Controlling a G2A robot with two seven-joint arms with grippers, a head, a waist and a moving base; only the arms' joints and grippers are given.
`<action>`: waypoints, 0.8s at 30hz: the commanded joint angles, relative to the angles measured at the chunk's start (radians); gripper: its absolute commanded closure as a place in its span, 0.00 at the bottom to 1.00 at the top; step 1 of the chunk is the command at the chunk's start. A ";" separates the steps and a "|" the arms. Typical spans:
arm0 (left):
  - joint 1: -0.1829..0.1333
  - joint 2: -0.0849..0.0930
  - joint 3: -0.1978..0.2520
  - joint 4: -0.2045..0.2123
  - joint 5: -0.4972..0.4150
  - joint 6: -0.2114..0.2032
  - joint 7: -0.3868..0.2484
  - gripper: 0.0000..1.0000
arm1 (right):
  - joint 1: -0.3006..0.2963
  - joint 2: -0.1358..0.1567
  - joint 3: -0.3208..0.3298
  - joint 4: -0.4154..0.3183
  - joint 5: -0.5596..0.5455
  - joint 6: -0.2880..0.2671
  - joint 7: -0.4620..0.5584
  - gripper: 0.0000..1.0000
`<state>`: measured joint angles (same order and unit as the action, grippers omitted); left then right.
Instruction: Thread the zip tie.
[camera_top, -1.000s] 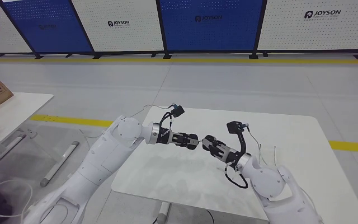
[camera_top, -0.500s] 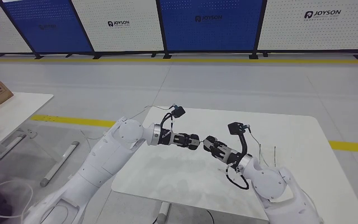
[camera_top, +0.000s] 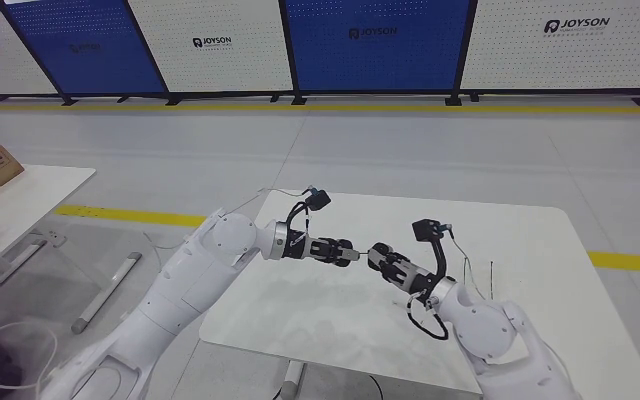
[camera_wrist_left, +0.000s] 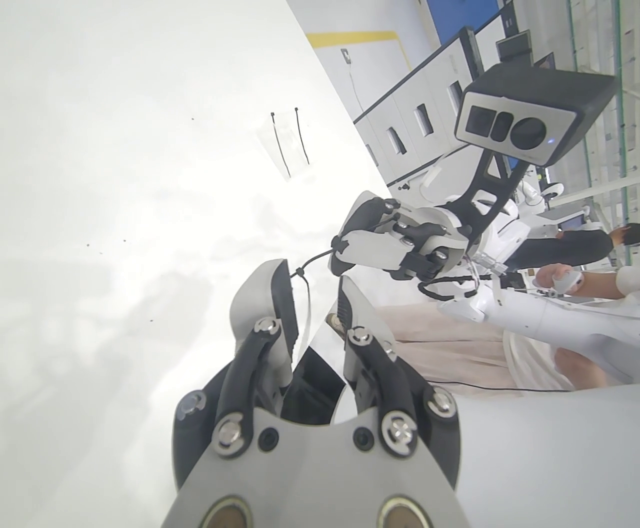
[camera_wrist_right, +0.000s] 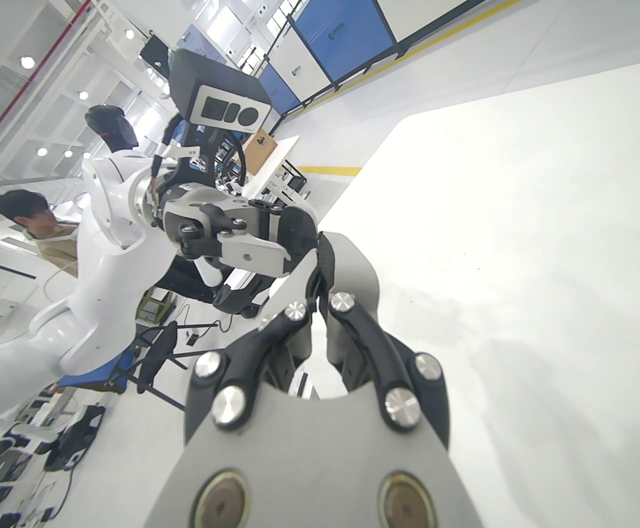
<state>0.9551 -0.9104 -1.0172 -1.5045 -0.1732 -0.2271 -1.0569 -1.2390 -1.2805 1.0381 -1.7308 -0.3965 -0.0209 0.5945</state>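
Right hand (camera_top: 376, 250) drawn back, zip tie (camera_wrist_left: 315, 260) reaching left hand (camera_wrist_left: 314, 275)

Right tool (camera_wrist_right: 317, 262) fingers pressed together, left tool (camera_wrist_right: 299, 241) just beyond it, over white table (camera_wrist_right: 500, 200)

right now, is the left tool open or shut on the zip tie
Open. The left tool's fingers stand apart, and the zip tie passes through the gap toward the right tool.

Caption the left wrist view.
Zip tie held by the right gripper between open fingers of the left gripper; spare ties beyond.
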 joint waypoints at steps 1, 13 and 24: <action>0.000 0.001 0.000 -0.001 0.001 0.000 0.000 0.67 | -0.002 0.001 0.002 -0.003 -0.001 0.000 0.000 1.00; 0.004 0.010 -0.015 0.003 0.008 -0.002 -0.001 0.75 | -0.017 0.005 0.015 -0.004 -0.004 0.002 -0.011 1.00; 0.008 0.019 -0.026 0.005 0.013 0.005 -0.018 0.89 | -0.016 0.006 0.018 -0.005 -0.007 0.006 -0.023 1.00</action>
<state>0.9638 -0.8920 -1.0435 -1.4986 -0.1598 -0.2219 -1.0735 -1.2558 -1.2744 1.0570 -1.7357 -0.4031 -0.0154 0.5725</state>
